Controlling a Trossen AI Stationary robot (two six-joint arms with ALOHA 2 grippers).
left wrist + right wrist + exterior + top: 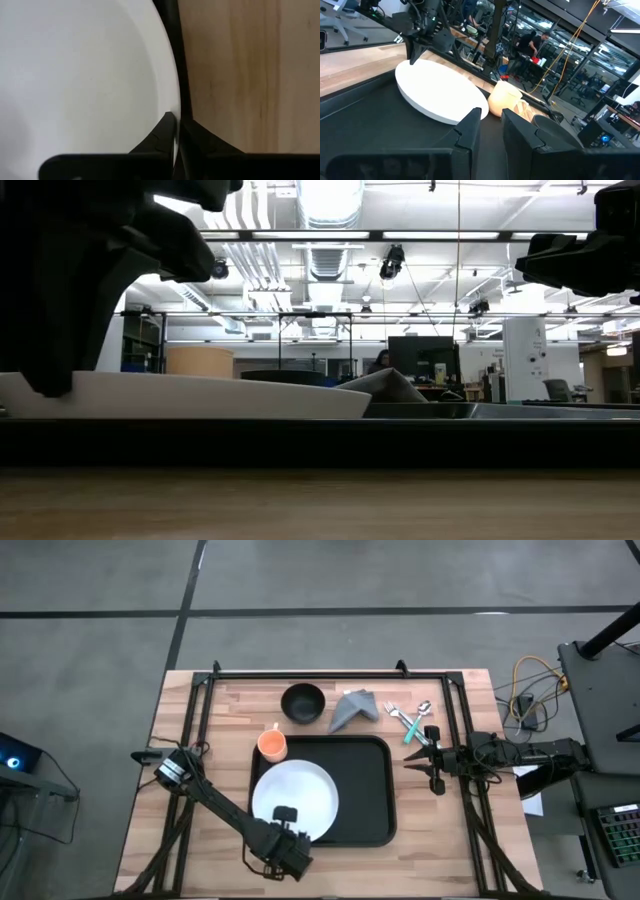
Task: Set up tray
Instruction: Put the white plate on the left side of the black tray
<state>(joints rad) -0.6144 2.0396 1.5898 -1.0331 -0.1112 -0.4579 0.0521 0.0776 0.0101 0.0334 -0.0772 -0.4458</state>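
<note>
Near the middle of the desk, slightly toward its front edge, lies the tray (pixel 365 790), flat on the wood, with a white plate (pixel 300 795) resting over its left half and partly overhanging the front-left rim. The left gripper (pixel 286 824) is pinched tight on the plate's front rim, its fingers (pixel 167 130) closed to either side of the thin white edge. The right gripper (pixel 432 755) hovers just off the tray's right edge, jaws parted a little and holding nothing. The tray looks rigid and light, likely smooth plastic and somewhat slippery; its low raised rim is the only sensible place to pinch, best at a long side. An orange cup (pixel 272 744) stands touching the tray's back-left corner.
</note>
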